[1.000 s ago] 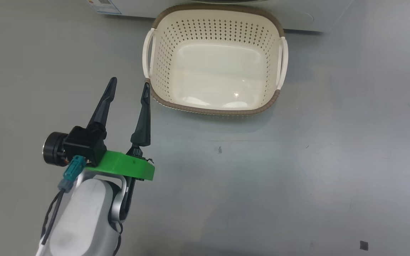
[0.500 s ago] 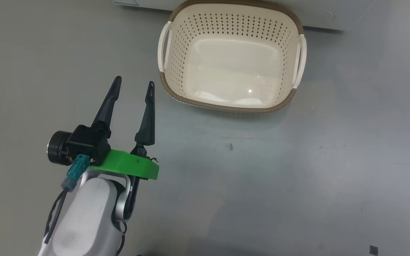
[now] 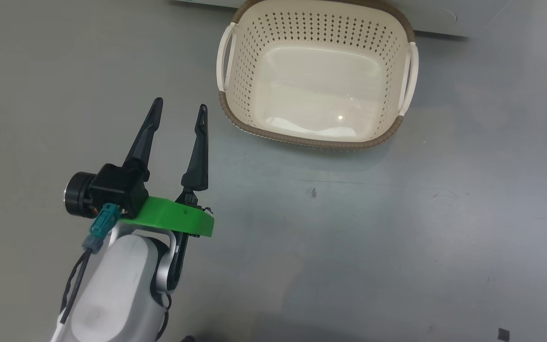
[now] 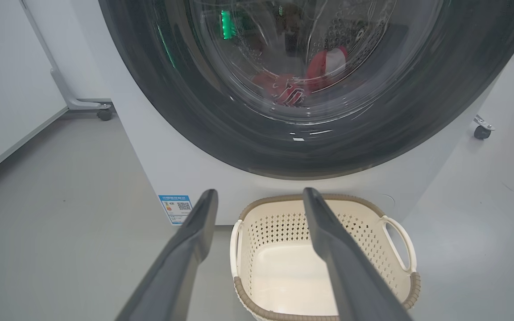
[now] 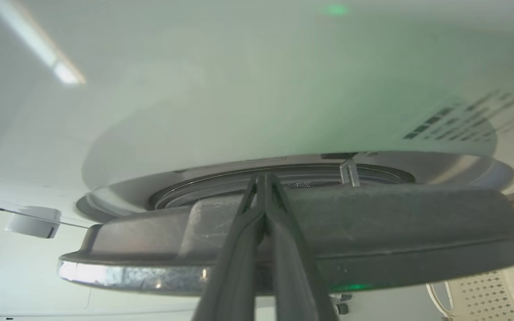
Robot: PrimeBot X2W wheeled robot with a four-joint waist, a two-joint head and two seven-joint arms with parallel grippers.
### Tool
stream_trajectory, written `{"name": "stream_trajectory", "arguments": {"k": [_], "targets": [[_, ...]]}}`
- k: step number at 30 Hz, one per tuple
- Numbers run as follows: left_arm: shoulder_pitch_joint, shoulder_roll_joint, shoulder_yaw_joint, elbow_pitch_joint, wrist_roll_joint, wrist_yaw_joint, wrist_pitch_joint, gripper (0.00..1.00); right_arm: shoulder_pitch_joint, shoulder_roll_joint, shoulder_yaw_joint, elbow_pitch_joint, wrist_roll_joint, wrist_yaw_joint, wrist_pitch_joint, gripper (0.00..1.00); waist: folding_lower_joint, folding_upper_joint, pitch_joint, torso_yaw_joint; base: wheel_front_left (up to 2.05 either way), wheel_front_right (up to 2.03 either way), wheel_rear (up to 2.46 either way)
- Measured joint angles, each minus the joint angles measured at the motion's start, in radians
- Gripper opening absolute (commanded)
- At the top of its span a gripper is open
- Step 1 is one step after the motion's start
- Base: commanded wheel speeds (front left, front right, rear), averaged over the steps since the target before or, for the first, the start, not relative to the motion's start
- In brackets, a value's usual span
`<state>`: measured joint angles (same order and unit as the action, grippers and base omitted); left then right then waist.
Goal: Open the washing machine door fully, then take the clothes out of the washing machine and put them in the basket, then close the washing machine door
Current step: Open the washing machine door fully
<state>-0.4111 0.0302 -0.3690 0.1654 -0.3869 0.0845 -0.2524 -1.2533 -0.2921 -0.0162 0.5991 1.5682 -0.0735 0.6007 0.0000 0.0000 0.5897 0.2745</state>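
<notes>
Head view first: the left gripper (image 3: 180,105) hangs over the grey floor (image 3: 397,237). Its jaws are wide with nothing between them, and one fingertip is just beside the basket (image 3: 302,141). The basket stands upright and empty on the floor, its far side close against the white foot of the washer (image 3: 437,21) at the top edge.

Now the left wrist view, looking along the two spread fingers (image 4: 185,258), and here is the front of the machine. The round black door (image 4: 172,98) is up top. Through its glass the clothes (image 4: 290,87) show red and white, low in the drum. The basket sits right under the door, against the washer's front. A blue label (image 4: 176,208) is on the washer's lower corner, and there is a castor (image 4: 481,131) off to either side.

Over to the right wrist view, and the door is edge-on: a dark rim with a chrome band. The right gripper (image 5: 262,178) has its jaws pressed together, holding nothing, tips at that rim. A gap shows between door and washer front, so the door is ajar, with a small latch hook (image 5: 348,171) standing in the gap. A corner of the basket peeks in at the lower right.
</notes>
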Motion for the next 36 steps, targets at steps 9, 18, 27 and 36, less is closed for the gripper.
{"name": "stream_trajectory", "arguments": {"k": [9, 18, 27, 36], "targets": [[-0.005, -0.001, 0.001, -0.001, -0.009, 0.008, 0.0, 1.0, -0.009, -0.014, 0.006, 0.026, 0.028, 0.001, 0.068, 0.0, 0.0, 0.0, -0.002, -0.002, 0.0, 0.0, 0.0], [-0.005, -0.001, 0.01, 0.009, -0.009, 0.011, 0.0, 1.0, -0.004, -0.016, 0.012, 0.055, 0.053, 0.019, 0.135, 0.0, 0.0, 0.0, -0.018, -0.016, 0.0, 0.0, 0.0], [-0.004, -0.002, 0.011, 0.023, -0.009, 0.015, -0.004, 1.0, 0.034, -0.012, 0.022, 0.066, 0.078, 0.047, 0.197, 0.0, 0.0, 0.0, -0.046, -0.031, 0.0, 0.0, 0.0], [-0.002, -0.002, 0.011, 0.037, -0.009, 0.016, -0.004, 1.0, 0.089, -0.006, 0.027, 0.076, 0.094, 0.074, 0.241, 0.0, 0.0, 0.0, -0.084, -0.04, 0.0, 0.0, 0.0]]}}
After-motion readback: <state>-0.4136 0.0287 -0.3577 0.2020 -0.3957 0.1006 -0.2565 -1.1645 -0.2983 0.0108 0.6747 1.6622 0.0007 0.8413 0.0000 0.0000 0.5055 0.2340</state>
